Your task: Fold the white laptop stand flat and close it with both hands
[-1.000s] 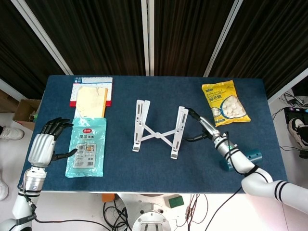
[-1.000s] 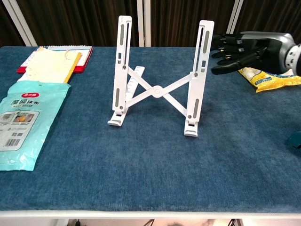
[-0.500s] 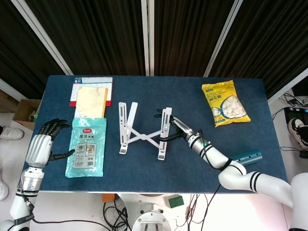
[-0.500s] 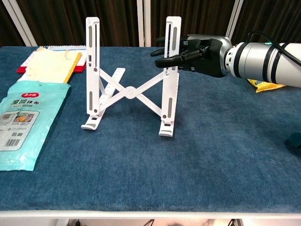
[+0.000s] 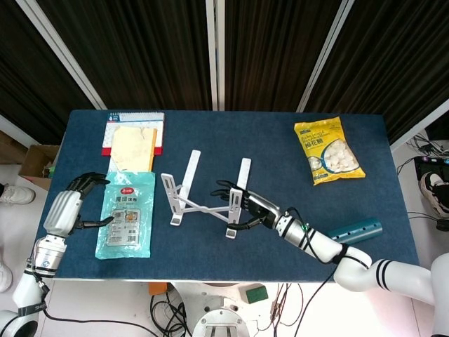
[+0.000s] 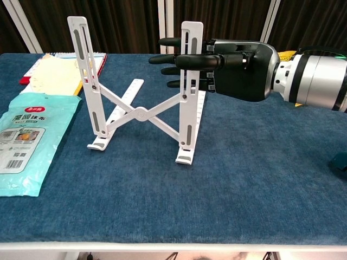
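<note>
Near the middle of the blue tabletop [image 5: 280, 147], the right robot hand [image 6: 227, 67] is gripping the right upright of the white plastic X-braced laptop stand [image 6: 138, 111], while the left robot hand [image 5: 70, 209], loosely spread and holding nothing, is hovering well apart.

The white laptop stand [image 5: 203, 196] stands open mid-desk [image 5: 280, 151], its upright rails and crossed braces blocking passage through the middle. The right hand [image 6: 217, 62] occupies the space at its right rail. Left of the stand, a teal packet [image 5: 126, 214] lies between it and the left hand [image 5: 70, 207]. Bare blue cloth stretches in front of the stand.
</note>
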You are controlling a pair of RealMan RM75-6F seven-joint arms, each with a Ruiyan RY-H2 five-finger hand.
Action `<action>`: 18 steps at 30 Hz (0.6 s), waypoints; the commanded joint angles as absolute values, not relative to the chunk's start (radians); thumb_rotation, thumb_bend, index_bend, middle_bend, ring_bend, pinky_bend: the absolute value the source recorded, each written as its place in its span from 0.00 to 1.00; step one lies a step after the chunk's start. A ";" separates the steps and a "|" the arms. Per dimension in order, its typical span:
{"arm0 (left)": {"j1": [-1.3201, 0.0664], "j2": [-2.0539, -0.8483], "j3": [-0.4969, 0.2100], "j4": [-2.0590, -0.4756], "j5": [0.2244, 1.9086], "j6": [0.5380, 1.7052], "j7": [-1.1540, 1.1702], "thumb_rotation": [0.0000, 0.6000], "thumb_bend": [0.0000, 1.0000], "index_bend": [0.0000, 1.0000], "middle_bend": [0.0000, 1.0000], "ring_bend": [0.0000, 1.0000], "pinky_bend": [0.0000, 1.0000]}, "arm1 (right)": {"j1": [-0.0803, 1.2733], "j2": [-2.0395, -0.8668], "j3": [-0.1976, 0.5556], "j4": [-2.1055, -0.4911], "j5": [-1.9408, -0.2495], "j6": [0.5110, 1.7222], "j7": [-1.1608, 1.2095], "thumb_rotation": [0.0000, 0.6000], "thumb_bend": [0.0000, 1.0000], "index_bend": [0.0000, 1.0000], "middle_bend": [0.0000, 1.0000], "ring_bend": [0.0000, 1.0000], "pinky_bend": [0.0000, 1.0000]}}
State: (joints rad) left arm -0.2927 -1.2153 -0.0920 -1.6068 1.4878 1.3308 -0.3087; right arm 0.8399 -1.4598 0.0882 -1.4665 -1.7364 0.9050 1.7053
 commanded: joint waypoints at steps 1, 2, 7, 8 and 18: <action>-0.293 -1.220 -0.089 -1.606 1.490 1.329 -0.316 1.00 0.01 0.27 0.19 0.13 0.16 | 0.843 -1.470 0.041 -1.491 -1.743 0.943 1.769 1.00 0.15 0.00 0.17 0.03 0.07; -0.293 -1.221 -0.087 -1.605 1.491 1.329 -0.318 1.00 0.01 0.27 0.19 0.13 0.16 | 0.845 -1.475 0.034 -1.493 -1.737 0.942 1.781 1.00 0.16 0.00 0.17 0.03 0.07; -0.283 -1.226 -0.076 -1.598 1.499 1.341 -0.324 1.00 0.01 0.27 0.19 0.13 0.16 | 0.841 -1.517 0.007 -1.477 -1.694 0.944 1.798 1.00 0.18 0.00 0.17 0.03 0.07; -0.281 -1.227 -0.075 -1.597 1.500 1.344 -0.326 1.00 0.01 0.27 0.19 0.13 0.16 | 0.837 -1.524 0.006 -1.472 -1.681 0.946 1.793 1.00 0.18 0.00 0.17 0.03 0.07; -0.317 -1.248 -0.095 -1.545 1.469 1.279 -0.400 1.00 0.01 0.27 0.19 0.13 0.17 | 0.813 -1.502 0.003 -1.512 -1.652 1.002 1.733 1.00 0.18 0.00 0.17 0.03 0.07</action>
State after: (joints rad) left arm -0.2964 -1.2388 -0.0815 -1.5634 1.4848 1.3093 -0.3669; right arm 0.8132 -1.5159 0.0055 -1.4961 -1.6495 0.9951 1.7408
